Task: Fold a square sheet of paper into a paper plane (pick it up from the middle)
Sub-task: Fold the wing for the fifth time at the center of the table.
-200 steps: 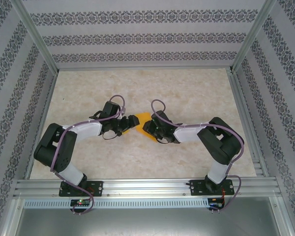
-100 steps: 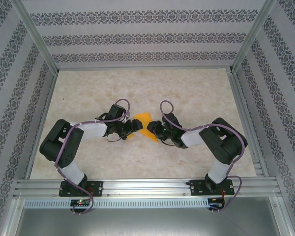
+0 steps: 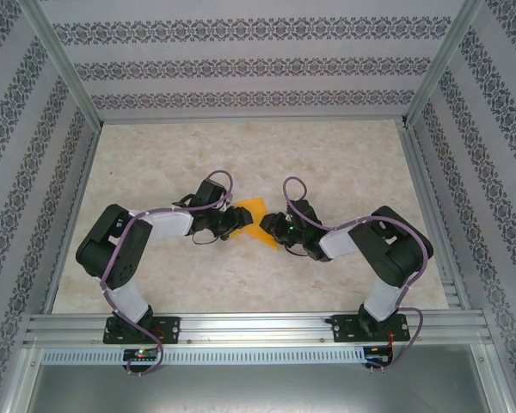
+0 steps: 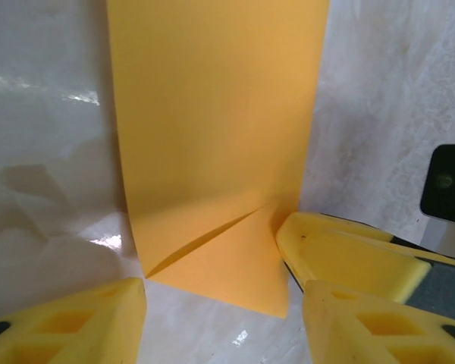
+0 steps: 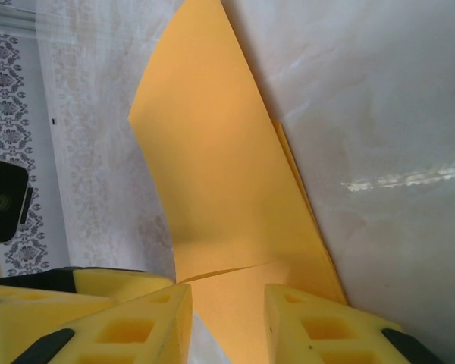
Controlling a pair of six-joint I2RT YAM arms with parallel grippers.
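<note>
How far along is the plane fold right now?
Early. Done: the orange paper is a narrow folded strip with one corner crease. In hand: left pincer and right pincer straddle its creased end, partly open. Left: remaining nose and wing folds; no dart shape yet.

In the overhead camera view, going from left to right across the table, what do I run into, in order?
left arm → left gripper → orange paper → right gripper → right arm
</note>
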